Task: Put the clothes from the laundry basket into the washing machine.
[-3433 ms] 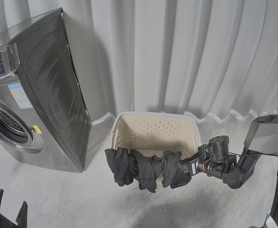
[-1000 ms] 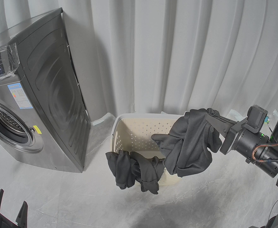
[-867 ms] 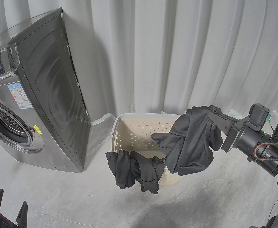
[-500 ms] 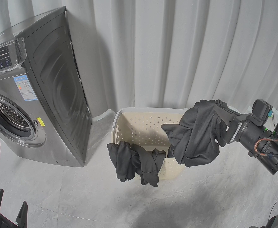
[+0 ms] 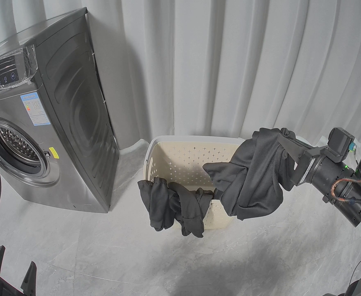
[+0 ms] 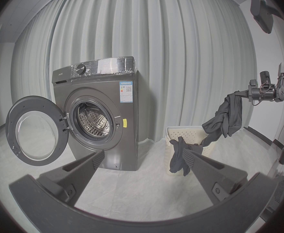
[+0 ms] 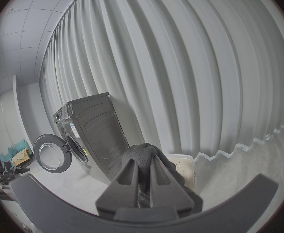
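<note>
From the head view, the right gripper [image 5: 282, 141] pinches a dark garment [image 5: 250, 177] held above the laundry basket [image 5: 180, 161], its tail trailing to the front rim, where perhaps a second dark cloth [image 5: 168, 204] hangs. Left wrist view: the left gripper [image 6: 142, 152] stands spread before the washing machine [image 6: 116, 114], door [image 6: 35, 130] swung open. Right wrist view: both fingers [image 7: 167, 188] squeeze the fabric.

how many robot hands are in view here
2. The left hand is held well above the floor, open and empty; the right hand is raised beside the laundry basket, shut on the dark clothes.
</note>
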{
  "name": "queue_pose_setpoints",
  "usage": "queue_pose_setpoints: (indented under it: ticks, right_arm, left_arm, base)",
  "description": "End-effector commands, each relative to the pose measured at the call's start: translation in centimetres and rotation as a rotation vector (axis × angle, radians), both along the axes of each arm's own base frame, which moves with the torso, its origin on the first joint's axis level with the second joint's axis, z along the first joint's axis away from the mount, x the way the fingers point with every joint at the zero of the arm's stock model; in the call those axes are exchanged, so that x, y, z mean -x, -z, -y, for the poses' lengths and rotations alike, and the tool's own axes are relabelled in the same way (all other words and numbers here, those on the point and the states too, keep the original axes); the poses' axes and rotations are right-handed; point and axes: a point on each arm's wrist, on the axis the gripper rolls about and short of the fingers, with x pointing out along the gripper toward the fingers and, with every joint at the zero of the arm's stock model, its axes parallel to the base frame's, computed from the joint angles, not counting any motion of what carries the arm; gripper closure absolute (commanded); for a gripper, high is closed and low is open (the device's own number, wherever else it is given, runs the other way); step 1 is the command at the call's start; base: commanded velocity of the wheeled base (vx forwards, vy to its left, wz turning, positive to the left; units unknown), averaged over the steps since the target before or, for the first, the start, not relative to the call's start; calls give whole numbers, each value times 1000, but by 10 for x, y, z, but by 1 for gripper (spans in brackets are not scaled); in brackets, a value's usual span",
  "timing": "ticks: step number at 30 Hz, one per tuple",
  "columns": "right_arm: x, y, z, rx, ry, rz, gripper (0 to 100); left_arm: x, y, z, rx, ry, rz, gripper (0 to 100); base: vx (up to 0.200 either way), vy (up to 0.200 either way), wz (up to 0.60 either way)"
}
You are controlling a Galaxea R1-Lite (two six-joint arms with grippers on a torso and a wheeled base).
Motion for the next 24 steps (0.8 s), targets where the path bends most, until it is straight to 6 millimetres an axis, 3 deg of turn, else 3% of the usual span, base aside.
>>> queue_pose_setpoints:
  ticks: [1,24]
  right_arm:
    - [0,0,-1,1,-3,-1,100]
    - [3,-1,-6,-7,-38,11,100]
  left_arm:
    - [0,4,0,1,0,-3,0]
    - [0,4,0,1,0,-3,0]
  base:
    - [0,200,0]
    - [0,200,0]
